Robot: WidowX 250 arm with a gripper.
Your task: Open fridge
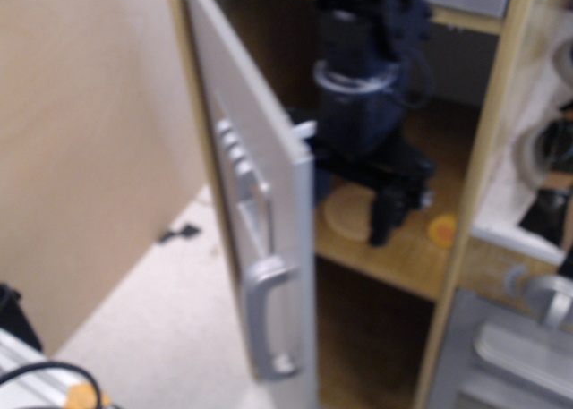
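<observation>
Grey fridge (269,275) door swung wide, dark claw (376,208) reaching into the wooden compartment.

Light wood frames the fridge at the middle of the view, and its matte grey door stands nearly edge-on, with the curved silver handle (261,319) low on its face and the dispenser panel (240,181) above it, seen at a steep angle. Inside, a wood shelf (407,257) carries a pale round disc (349,214) and, further right, a small orange and yellow thing (441,231) too blurred to name. The claw hangs over that shelf, just behind the door's free edge, one dark finger (387,219) pointing down beside the disc. Motion blur softens the claw, which is released, not clenched.
</observation>
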